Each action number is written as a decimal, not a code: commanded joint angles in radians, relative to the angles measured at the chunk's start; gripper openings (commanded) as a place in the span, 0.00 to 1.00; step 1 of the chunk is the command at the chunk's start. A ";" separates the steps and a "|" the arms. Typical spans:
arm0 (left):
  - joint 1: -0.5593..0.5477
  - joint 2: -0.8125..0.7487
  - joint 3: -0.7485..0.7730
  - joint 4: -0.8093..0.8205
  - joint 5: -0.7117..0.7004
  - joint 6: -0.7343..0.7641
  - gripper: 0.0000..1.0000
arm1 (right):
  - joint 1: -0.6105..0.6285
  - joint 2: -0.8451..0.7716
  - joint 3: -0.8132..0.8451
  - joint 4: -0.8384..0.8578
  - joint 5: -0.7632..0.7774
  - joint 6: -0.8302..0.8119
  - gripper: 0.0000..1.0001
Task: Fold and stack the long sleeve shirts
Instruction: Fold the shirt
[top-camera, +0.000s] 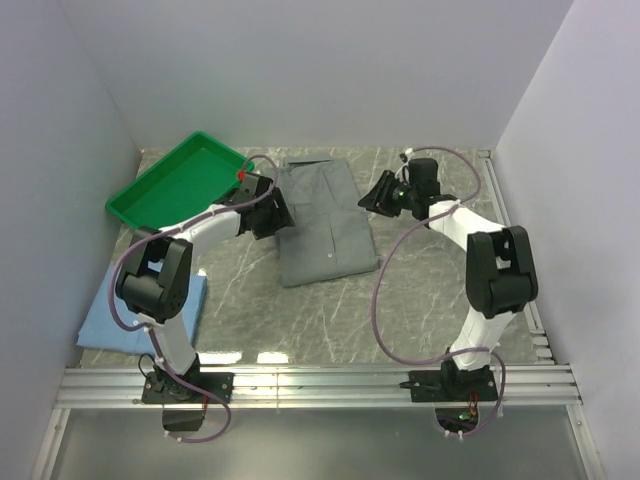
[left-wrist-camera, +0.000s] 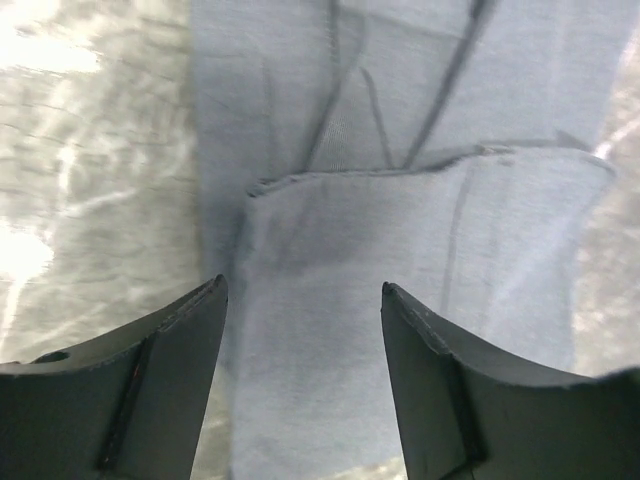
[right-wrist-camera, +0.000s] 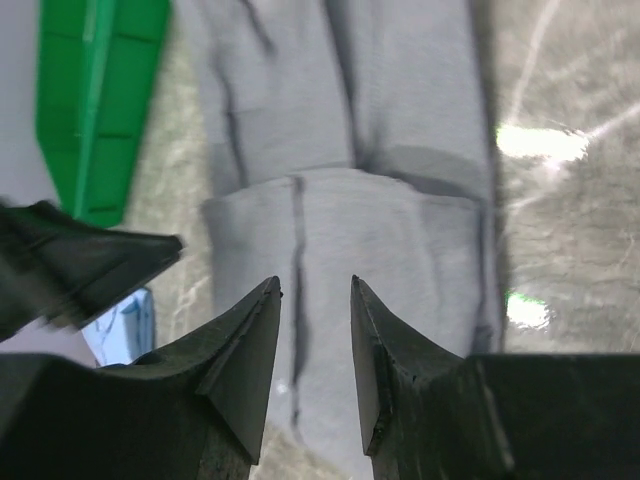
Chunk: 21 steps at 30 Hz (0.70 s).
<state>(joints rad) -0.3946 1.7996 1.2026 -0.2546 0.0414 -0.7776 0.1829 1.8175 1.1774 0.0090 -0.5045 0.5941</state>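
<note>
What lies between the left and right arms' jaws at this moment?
The folded plain grey cloth shirt fills the stretch between the left gripper and the right gripper. The top view shows this most clearly.

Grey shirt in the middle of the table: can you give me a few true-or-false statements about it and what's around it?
1. The plain grey cloth shirt lies folded on the marbled table. True.
2. It sits inside the green plastic tray. False: it lies on the table beside the tray.
3. The light blue cloth shirt is stacked on it. False: the blue one lies apart, at the near left edge.
4. The left pincer hangs over the grey shirt, jaws apart, gripping nothing. True.
</note>
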 joint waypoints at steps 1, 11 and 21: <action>0.007 0.029 0.048 -0.032 -0.078 0.060 0.68 | 0.000 -0.099 -0.015 -0.018 0.014 -0.020 0.42; 0.010 0.159 0.126 -0.021 -0.051 0.098 0.50 | 0.015 -0.247 -0.202 -0.021 0.024 -0.028 0.42; 0.008 0.146 0.114 -0.020 -0.074 0.087 0.08 | 0.024 -0.322 -0.288 -0.010 0.017 -0.014 0.42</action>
<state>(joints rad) -0.3866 1.9652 1.3083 -0.2821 -0.0071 -0.6956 0.1963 1.5398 0.9009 -0.0235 -0.4835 0.5823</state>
